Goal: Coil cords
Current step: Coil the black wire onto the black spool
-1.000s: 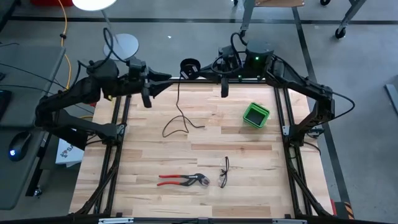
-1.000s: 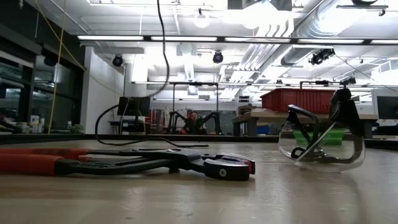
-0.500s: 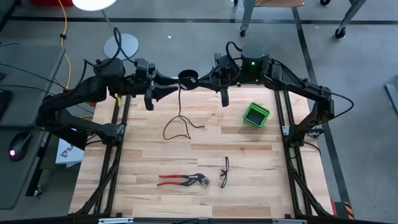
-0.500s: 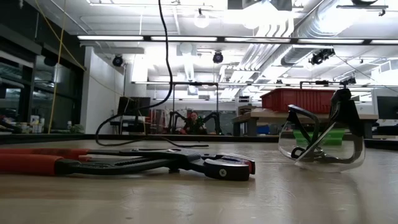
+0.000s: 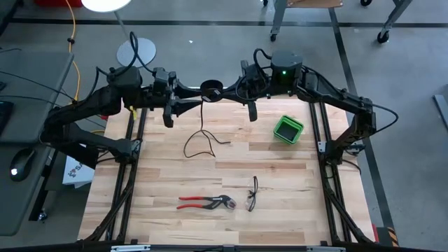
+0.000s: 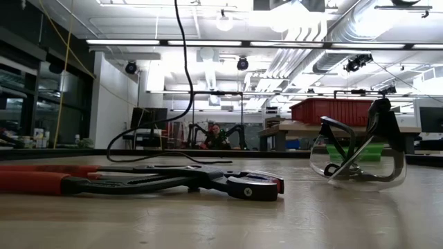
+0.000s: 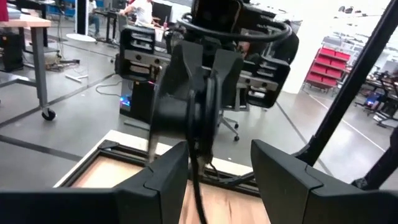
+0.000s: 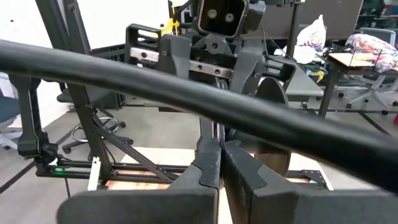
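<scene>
The black reel (image 5: 211, 87) is held in the air over the table's far edge, between my two grippers. Its thin black cord (image 5: 201, 119) hangs down from it, and the cord's loose end lies in a loop (image 5: 199, 144) on the wood; the cord also shows in the low view (image 6: 181, 62). My right gripper (image 5: 225, 91) is shut on the reel from the right. My left gripper (image 5: 195, 95) is open just left of the reel. In the left wrist view its fingers (image 7: 161, 177) stand either side of the reel (image 7: 186, 106) and the cord (image 7: 198, 193). My right gripper pinches the reel between its two fingers (image 8: 208, 165), on the side of the reel toward the table's right (image 5: 217, 89). The fingers come level from the table's right. The reel is lifted clear of the table, and the cord hangs slack below it.
Red-handled pliers (image 5: 205, 203) and safety glasses (image 5: 253, 194) lie near the table's front edge; both fill the low view's foreground (image 6: 138, 181). A green container (image 5: 288, 129) stands at the right. A thick black robot cable (image 8: 186, 93) crosses the right wrist view.
My right gripper has brought the reel a little toward the table's near edge. My left gripper has moved a little the same way, still beside the reel. The hanging cord has shifted with the reel, while its loop stays on the table.
</scene>
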Controlling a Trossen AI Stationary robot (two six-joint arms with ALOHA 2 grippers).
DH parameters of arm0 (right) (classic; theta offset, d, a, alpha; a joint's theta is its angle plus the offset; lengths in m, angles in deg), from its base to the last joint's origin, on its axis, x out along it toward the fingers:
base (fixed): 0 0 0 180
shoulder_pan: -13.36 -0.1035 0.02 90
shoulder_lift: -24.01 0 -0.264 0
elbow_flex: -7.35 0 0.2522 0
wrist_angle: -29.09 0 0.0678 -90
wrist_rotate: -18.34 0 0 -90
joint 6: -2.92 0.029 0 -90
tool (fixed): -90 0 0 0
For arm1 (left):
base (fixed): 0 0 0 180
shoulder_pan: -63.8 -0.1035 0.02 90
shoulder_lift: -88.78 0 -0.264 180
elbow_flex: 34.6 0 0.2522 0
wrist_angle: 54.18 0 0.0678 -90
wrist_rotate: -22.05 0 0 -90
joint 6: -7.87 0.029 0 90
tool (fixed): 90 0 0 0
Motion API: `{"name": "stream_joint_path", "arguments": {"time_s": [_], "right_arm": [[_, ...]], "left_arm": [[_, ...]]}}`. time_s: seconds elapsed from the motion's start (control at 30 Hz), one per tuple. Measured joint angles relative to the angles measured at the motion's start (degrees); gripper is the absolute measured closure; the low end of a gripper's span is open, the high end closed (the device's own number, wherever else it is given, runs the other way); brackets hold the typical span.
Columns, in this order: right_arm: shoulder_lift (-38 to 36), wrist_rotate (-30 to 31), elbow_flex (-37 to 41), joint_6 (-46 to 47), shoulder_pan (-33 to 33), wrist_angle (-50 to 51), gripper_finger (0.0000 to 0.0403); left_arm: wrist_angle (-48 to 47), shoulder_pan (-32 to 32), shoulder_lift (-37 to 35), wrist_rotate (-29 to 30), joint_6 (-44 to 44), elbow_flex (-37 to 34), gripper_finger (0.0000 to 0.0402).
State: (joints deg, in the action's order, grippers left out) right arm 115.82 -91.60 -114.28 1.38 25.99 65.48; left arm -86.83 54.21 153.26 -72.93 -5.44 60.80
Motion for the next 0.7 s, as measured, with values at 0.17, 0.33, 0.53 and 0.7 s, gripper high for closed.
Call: {"name": "stream_joint_path", "arguments": {"time_s": [0.17, 0.33, 0.53, 0.7], "right_arm": [[0.0, 0.0, 0.0, 0.0, 0.1, 0.0, 0.0403], [0.0, 0.0, 0.0, 0.0, 0.1, 0.1, 0.0403], [0.0, 0.0, -0.1, 0.0, 0.1, 0.3, 0.0403], [0.0, 0.1, -0.1, 0.0, 0.1, 0.3, 0.0403]], "left_arm": [[0.5, 0.8, 0.8, -0.3, 1.0, 0.0, 0.0232], [2.1, 0.8, 2.4, -0.2, 1.4, 0.0, 0.0232], [3.2, 0.8, 2.2, -0.1, 1.4, 0.0, 0.0232], [3.8, 0.6, 2.4, 1.6, 1.5, 0.0, 0.0237]]}}
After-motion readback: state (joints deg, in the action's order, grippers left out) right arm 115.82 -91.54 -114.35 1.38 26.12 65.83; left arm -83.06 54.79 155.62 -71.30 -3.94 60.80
